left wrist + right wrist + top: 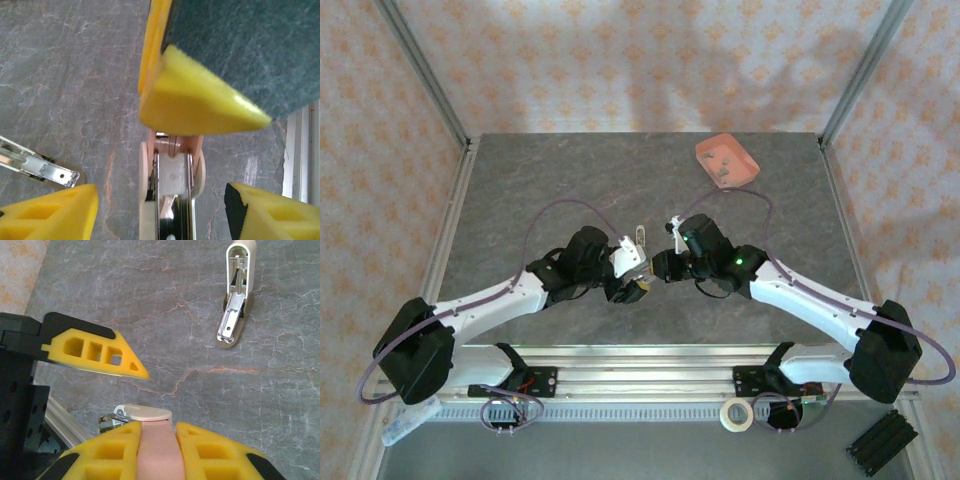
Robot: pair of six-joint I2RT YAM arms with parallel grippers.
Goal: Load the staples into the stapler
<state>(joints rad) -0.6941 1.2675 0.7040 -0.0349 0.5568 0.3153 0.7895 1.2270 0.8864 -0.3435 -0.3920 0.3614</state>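
Gripping the pink stapler (pixel 156 460), the right pincer (pixel 157 434) is clenched; the left pincer (pixel 160 202) gapes around it.

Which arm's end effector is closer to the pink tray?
Right. The tray sits at the far right of the table. The right end effector is mid-table, to its near left; the left end effector is just beyond that, further left.

Overhead camera, two close wrist cameras
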